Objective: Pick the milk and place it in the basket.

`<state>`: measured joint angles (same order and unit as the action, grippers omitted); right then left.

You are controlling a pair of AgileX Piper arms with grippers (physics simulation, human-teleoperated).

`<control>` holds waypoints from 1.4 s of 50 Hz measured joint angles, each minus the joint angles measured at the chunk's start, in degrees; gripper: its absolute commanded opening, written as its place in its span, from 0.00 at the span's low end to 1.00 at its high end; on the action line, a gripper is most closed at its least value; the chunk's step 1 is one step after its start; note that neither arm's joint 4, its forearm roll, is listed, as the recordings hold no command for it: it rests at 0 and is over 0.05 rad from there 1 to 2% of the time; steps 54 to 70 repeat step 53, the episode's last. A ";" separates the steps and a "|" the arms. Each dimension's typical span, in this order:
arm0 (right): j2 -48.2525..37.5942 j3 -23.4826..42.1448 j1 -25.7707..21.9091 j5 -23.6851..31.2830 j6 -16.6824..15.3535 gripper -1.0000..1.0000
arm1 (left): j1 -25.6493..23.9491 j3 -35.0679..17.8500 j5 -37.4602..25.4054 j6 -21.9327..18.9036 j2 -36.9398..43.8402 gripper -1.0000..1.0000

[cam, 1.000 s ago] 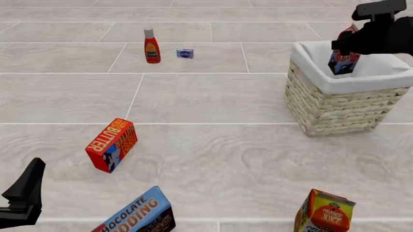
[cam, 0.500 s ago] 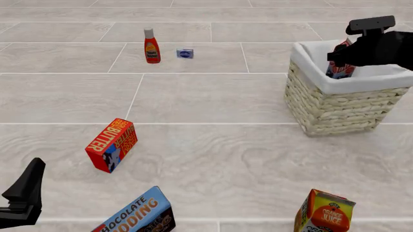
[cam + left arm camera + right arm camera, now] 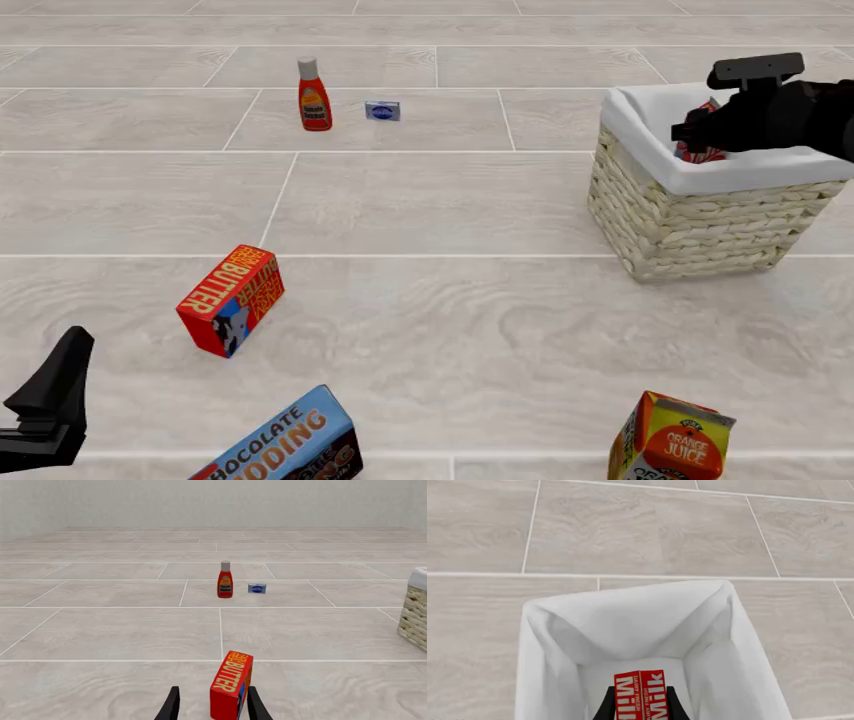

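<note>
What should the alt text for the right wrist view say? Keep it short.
The right gripper holds the red-topped milk inside the basket, whose white liner surrounds it, with pale grey floor tiles beyond.

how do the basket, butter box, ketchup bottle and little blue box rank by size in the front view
1. basket
2. butter box
3. ketchup bottle
4. little blue box
The bottle and blue box sit farther from the camera, so they look smaller than they may be.
</note>
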<state>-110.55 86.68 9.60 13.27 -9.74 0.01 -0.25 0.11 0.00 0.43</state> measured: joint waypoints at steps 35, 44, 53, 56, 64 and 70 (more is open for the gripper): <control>4.20 0.25 0.57 0.90 1.03 1.00 | 0.00 0.00 0.00 0.00 0.00 1.00; 6.74 -0.72 0.57 0.86 0.99 1.00 | 0.00 0.00 0.00 0.00 0.00 1.00; 9.46 -2.00 0.47 0.55 0.84 1.00 | 0.00 0.00 0.00 0.00 0.00 1.00; 9.46 -2.00 0.47 0.55 0.84 1.00 | 0.00 0.00 0.00 0.00 0.00 1.00; 9.46 -2.00 0.47 0.55 0.84 1.00 | 0.00 0.00 0.00 0.00 0.00 1.00; 9.46 -2.00 0.47 0.55 0.84 1.00 | 0.00 0.00 0.00 0.00 0.00 1.00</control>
